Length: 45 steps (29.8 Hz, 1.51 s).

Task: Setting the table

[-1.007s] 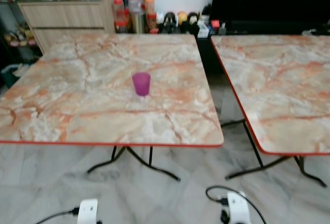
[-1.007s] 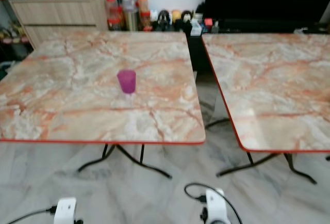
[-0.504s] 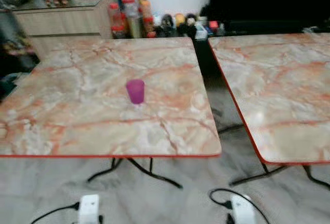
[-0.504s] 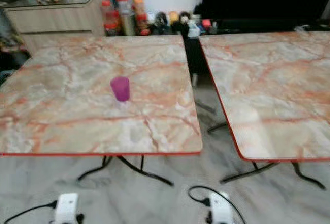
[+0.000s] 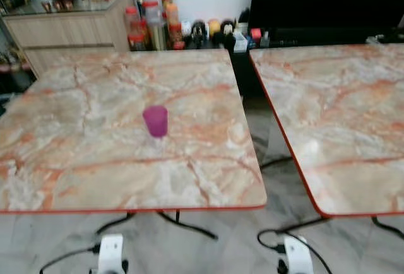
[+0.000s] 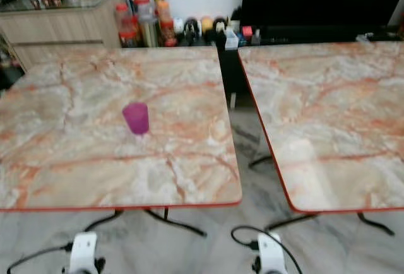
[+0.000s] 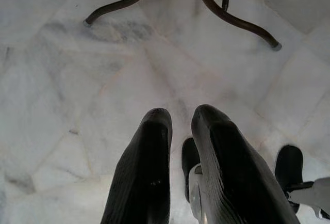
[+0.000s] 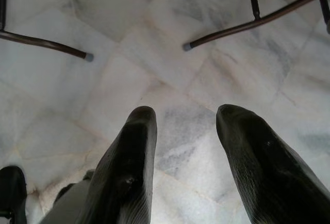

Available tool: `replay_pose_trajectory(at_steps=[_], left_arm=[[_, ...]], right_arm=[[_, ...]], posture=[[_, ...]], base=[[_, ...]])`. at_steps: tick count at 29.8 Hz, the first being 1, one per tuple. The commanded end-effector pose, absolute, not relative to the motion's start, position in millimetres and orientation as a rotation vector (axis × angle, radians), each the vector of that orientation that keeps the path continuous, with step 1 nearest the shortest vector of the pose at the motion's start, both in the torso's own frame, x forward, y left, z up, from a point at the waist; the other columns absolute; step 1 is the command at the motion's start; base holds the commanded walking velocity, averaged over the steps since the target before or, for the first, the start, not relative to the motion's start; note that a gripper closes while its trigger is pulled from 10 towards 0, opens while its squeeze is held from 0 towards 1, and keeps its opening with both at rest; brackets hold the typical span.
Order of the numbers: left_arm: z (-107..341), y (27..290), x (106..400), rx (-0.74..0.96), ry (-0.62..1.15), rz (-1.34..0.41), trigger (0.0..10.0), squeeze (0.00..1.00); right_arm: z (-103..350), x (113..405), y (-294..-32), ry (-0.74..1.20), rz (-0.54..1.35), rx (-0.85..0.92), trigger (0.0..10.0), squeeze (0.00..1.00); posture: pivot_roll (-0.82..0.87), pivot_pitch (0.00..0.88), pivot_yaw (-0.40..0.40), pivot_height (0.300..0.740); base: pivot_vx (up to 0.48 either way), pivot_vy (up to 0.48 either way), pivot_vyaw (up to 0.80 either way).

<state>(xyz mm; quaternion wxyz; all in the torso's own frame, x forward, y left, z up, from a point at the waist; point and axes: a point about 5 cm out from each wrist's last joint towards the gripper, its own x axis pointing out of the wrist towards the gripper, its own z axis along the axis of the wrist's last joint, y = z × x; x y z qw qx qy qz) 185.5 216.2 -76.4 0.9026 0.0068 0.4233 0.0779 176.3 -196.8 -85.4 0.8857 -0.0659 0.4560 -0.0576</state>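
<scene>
purple cup (image 5: 155,120) upright mid left worktop (image 5: 76,160), well apart from both arms. left end effector (image 7: 180,126) nearly closed, empty; right end effector (image 8: 180,126) spread, empty; both hang over floor. step closer, square up, then raise an arm.

Jars (image 5: 151,16) beside a wooden cabinet (image 5: 69,31); black screen (image 5: 328,2).

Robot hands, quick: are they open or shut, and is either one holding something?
Left gripper: nearly shut, holding nothing, pointing down at the floor.
Right gripper: open, holding nothing, also pointing at the floor.
</scene>
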Motion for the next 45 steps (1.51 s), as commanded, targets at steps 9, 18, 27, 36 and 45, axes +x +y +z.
replay_pose_trajectory(at_steps=[9, 18, 27, 36, 45], left_arm=[[-74.3, 257.1, 164.4, -0.002, 0.846, 0.460, 10.0, 0.00], [-50.8, 324.4, 141.6, -0.017, 0.717, 0.973, 10.0, 0.00], [21.9, 384.2, 174.8, 0.130, 0.325, 1.218, 10.0, 0.00], [123.7, 379.9, 262.3, 0.233, -0.140, 1.015, 10.0, 0.00], [160.4, 297.6, 329.5, 0.177, -0.321, 0.512, 10.0, 0.00]], right_arm=[[-86.3, 177.6, -185.3, 0.945, -0.085, -0.120, 10.0, 0.00], [-86.2, 178.4, -184.1, 0.948, -0.073, -0.126, 10.0, 0.00], [-85.7, 179.7, -183.2, 0.946, -0.066, -0.127, 10.0, 0.00], [-86.0, 179.1, -183.0, 0.948, -0.059, -0.130, 10.0, 0.00], [-85.7, 178.5, -185.2, 0.936, -0.060, -0.120, 10.0, 0.00]], posture=[[0.06, 0.000, -0.022, 0.740], [0.07, 0.000, -0.030, 0.740], [0.07, 0.000, -0.025, 0.740], [0.06, 0.000, -0.016, 0.740], [0.05, 0.000, -0.016, 0.740]], base=[[0.000, 0.000, 0.00], [0.000, 0.000, 0.00], [0.000, 0.000, 0.00], [0.000, 0.000, 0.00], [0.000, 0.000, 0.00]])
